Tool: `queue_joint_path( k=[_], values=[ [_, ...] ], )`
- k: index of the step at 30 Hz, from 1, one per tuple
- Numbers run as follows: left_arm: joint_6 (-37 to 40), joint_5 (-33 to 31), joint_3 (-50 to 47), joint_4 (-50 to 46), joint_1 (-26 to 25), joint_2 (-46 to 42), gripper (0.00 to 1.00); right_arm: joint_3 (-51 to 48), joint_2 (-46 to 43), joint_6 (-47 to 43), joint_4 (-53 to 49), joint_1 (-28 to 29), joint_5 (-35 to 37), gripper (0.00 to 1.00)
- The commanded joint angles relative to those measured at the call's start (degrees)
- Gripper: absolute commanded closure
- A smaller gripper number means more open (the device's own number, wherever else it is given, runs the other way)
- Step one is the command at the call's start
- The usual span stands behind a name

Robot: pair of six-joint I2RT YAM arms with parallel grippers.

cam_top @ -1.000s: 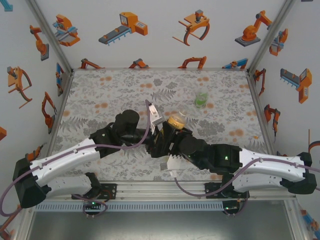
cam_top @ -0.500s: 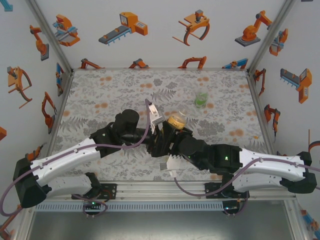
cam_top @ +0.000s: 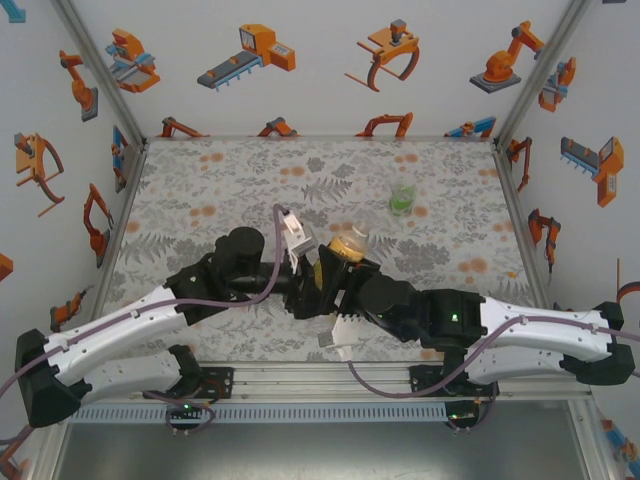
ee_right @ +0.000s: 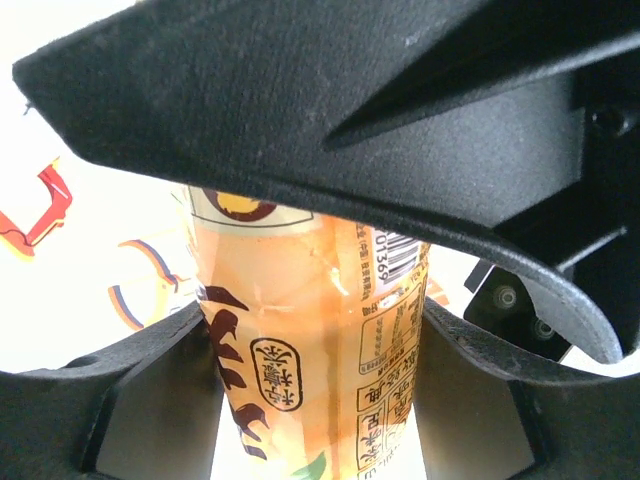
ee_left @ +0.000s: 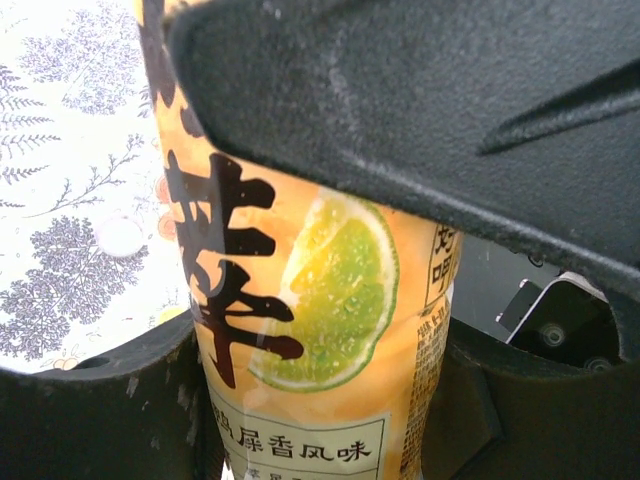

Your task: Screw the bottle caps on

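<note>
— Over the floral table (cam_top: 200,200), where was the amber bottle (cam_top: 348,243)?
— Front middle, between both arms. The left gripper (ee_left: 315,415) was clamped on its label, the right gripper (ee_right: 318,400) clamped on it too. The greenish bottle (cam_top: 402,198) stood well apart, far right.

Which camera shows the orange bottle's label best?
The left wrist view: the label on the orange bottle is close and sharp, with big letters and a lime slice. The right wrist view shows small print and a barcode. The top view shows it tiny.
</note>
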Motion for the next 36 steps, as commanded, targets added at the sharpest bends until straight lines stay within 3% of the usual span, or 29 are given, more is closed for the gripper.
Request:
queue_joint_path(
  k=[1, 9, 10, 11, 20, 24, 31, 36],
  values=[
    [0.0, -3.4, -1.7, 0.8, 0.2, -2.4, 0.73, 1.3, -1.6, 3.6, -0.4, -1.0, 2.7, 0.41],
    [0.4, -4.5, -3.0, -1.8, 0.3, -3.5, 0.74, 1.4, -2.2, 4.3, -1.1, -2.3, 1.9, 0.32],
    [0.5, -4.6, -3.0, -2.2, 0.3, -3.6, 0.74, 1.4, -2.2, 4.3, -1.1, -2.4, 1.9, 0.27],
    [0.6, -4.7, -3.0, -2.6, 0.3, -3.6, 0.74, 1.4, -2.2, 4.4, -1.1, -2.5, 1.8, 0.02],
    [1.2, -8.4, -4.1, -5.5, 0.7, -6.5, 0.76, 0.0, -2.7, 7.4, -1.1, -4.6, 1.5, 0.01],
    [1.0, -10.4, -5.1, -6.3, 1.1, -9.3, 0.8, -0.8, -3.3, 12.7, 0.2, -6.9, 0.0, 0.01],
    [0.4, -13.9, -7.6, -6.7, 2.4, -15.0, 0.96, -2.9, -4.7, 32.5, 5.2, -13.4, -6.9, 0.01],
    [-0.1, -14.9, -8.9, -7.4, 3.6, -18.9, 1.0, -6.1, -4.1, 50.1, 16.4, -16.2, -2.7, 0.01]
  ],
)
